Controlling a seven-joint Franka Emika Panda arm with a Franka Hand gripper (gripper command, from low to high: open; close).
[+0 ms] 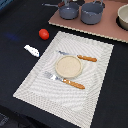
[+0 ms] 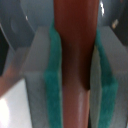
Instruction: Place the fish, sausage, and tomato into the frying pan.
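In the wrist view my gripper (image 2: 75, 60) is shut on the sausage (image 2: 75, 30), a dark reddish-brown rod clamped between the green pads (image 2: 52, 75). Blue-grey pan surface (image 2: 17, 30) shows right behind it. In the exterior view the frying pan (image 1: 68, 10) stands at the back on a brown board, its thin handle pointing to the exterior view's left. The arm is barely in that view. The tomato (image 1: 44, 34) and the white fish (image 1: 31, 50) lie on the dark table, on the exterior view's left of the placemat.
A grey pot (image 1: 92, 13) stands beside the pan on the brown board (image 1: 100, 29). A pale bowl (image 1: 123, 17) is at the far right. A striped placemat (image 1: 35, 82) holds a tan plate (image 1: 68, 66) and two orange-handled pieces of cutlery (image 1: 75, 84).
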